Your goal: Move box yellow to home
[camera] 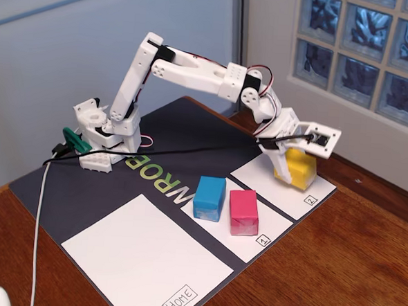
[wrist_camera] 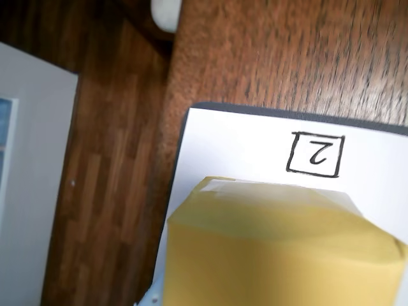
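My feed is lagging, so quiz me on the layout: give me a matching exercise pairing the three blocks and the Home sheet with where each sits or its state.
Things:
1. yellow box
2. blue block
3. pink block
4. Home sheet

Places or states:
A. bare, nothing on it
B. on sheet 1, nearer the "1" label
C. on sheet 2, under the gripper
D. on sheet 1, nearer the mat's lettering

Pairs: 1-C, 2-D, 3-B, 4-A

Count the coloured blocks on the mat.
3. The yellow block sits on the sheet marked 2, under the pincer. The blue block and pink block sit side by side on the sheet marked 1. None looks hidden.
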